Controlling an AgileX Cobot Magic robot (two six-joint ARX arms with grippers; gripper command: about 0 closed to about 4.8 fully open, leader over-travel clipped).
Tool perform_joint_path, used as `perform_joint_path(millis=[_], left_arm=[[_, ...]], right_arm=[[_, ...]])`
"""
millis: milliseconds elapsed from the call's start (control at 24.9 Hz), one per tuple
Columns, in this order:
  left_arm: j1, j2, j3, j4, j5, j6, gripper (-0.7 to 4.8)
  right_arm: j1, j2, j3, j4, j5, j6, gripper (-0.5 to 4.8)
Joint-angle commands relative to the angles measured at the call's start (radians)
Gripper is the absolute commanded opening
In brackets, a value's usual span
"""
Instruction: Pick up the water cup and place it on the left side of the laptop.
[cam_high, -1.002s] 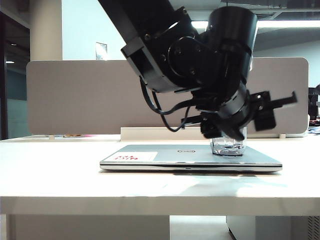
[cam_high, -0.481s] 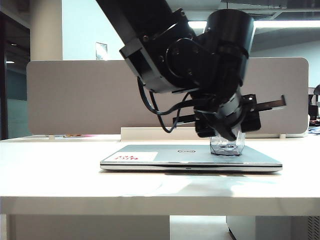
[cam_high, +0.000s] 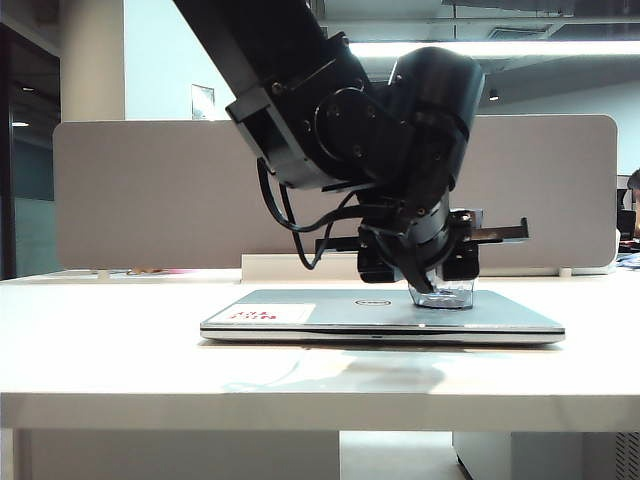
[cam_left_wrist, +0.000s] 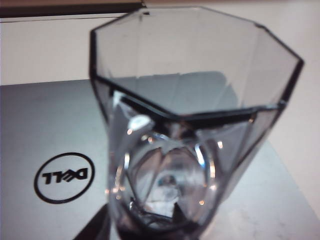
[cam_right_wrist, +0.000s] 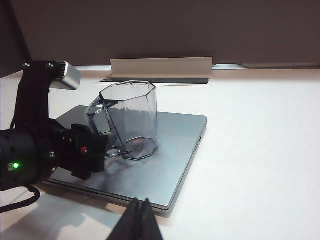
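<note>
The water cup (cam_right_wrist: 132, 120), a clear grey-tinted faceted glass, stands on the closed silver laptop (cam_high: 300, 312), right of its round logo. My left gripper (cam_high: 440, 285) reaches across from the left and is shut on the cup low on its side. In the left wrist view the cup (cam_left_wrist: 195, 100) fills the picture, a dark finger (cam_left_wrist: 97, 227) lies beside its base, and the laptop lid (cam_left_wrist: 40, 115) shows behind. Seen from the right wrist, the left gripper (cam_right_wrist: 102, 150) sits at the cup's handle side. My right gripper (cam_right_wrist: 141, 205) hangs shut, short of the laptop's near edge.
The laptop lies on a white table (cam_high: 100, 350), and bare tabletop (cam_right_wrist: 260, 150) stretches beside it. A grey partition (cam_high: 150, 190) runs along the back, with a white strip (cam_right_wrist: 160, 67) at its foot. A white sticker with red print (cam_high: 258, 314) is on the lid.
The left gripper's jaws have closed in a little onto the cup. The hand and cup have shifted slightly left, and the hand lower, in the exterior view.
</note>
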Motion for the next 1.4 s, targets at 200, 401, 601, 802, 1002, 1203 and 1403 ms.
perform_joint_path(millis=[200,401,601,802,1002,1203,1403], left_arm=[[0.044,-0.023,0.005,-0.013,-0.032,0.005,1.48],[0.074,-0.032,0.005,-0.025,-0.024,0.005,1.49],[0.094,-0.032,0.005,-0.023,-0.024,0.005,1.49],[0.132,-0.032,0.005,-0.022,0.019,0.004,1.48],[0.157,-0.032,0.005,-0.021,0.089,0.005,1.47],[0.168,-0.032,0.005,-0.020,0.116,0.034,1.29],[0.169,-0.032,0.005,-0.019,0.115,0.084,0.79]], right_arm=[[0.000,-0.002,-0.003,0.013,-0.003,0.001,-0.01],[0.000,-0.002,-0.003,0.013,-0.002,0.001,-0.01],[0.000,-0.002,-0.003,0.012,-0.002,0.001,-0.01],[0.000,-0.002,-0.003,-0.008,-0.003,0.001,-0.01],[-0.001,-0.002,-0.003,-0.014,-0.005,0.001,-0.01],[-0.001,-0.002,-0.003,-0.014,-0.005,0.001,-0.01],[-0.001,-0.002,-0.003,-0.015,-0.005,0.001,-0.01]])
